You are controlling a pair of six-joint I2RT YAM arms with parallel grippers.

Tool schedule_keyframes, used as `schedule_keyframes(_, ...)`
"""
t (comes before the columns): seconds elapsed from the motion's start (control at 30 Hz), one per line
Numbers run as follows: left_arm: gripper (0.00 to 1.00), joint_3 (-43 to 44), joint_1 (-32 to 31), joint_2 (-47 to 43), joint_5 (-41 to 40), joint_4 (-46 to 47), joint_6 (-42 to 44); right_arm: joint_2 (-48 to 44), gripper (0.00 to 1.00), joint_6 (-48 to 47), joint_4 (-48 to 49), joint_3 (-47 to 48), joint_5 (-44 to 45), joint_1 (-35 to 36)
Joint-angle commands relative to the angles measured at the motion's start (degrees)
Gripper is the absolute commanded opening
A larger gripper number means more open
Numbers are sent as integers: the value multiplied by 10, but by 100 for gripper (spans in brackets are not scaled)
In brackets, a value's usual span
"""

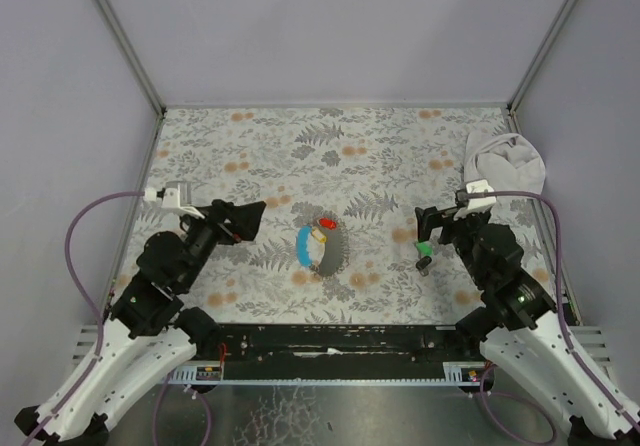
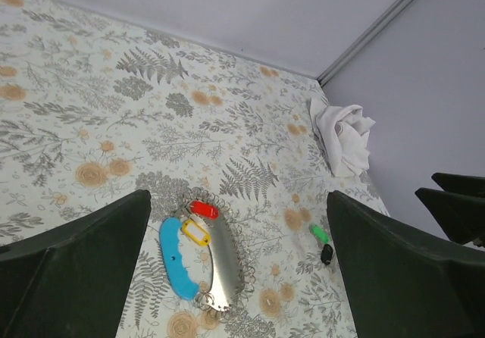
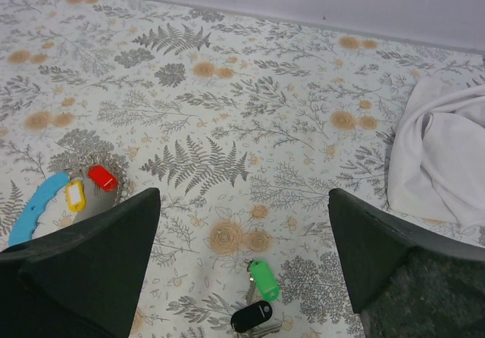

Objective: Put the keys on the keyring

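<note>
We see both arms high over the table (image 1: 400,146), which is covered with a grey fern and orange flower pattern. The left gripper (image 1: 250,223) stands wide open and holds nothing; in its wrist view the two dark fingers (image 2: 76,270) are far apart at the lower corners, with bare pattern and the keyring between them. The right gripper (image 1: 428,231) is also spread wide and empty, and its fingers (image 3: 83,262) frame the table in the same manner. The keyring (image 2: 220,266) lies flat near the middle of the table, between the two arms, with its light blue part on the left side and its grey part on the right. The yellow key (image 2: 195,232) rests at the far end of the keyring, between the blue part and the grey part, and the red key (image 2: 204,210) lies just beyond it, touching the hoop; we cannot tell whether either one is really threaded on. The green key (image 3: 264,279) and the black key (image 3: 251,317) lie together on the table, well apart from the keyring, just beside the right gripper but not gripped by it. A white cloth (image 3: 443,164) is bundled in the far right corner.
</note>
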Motion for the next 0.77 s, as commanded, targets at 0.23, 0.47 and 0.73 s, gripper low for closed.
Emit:
schedule_keyframes(0.23, 100, 91, 2, -41, -42, -140, 85, -88, 99, 12, -25, -31, 11, 0)
schedule_keyframes(0.47, 100, 76, 19, -93, -37, -134, 86, -76, 99, 6, -14, -35, -3, 0)
schedule_keyframes(0.73, 100, 68, 36, -101, -14, -123, 88, -69, 99, 0, -17, -33, -4, 0)
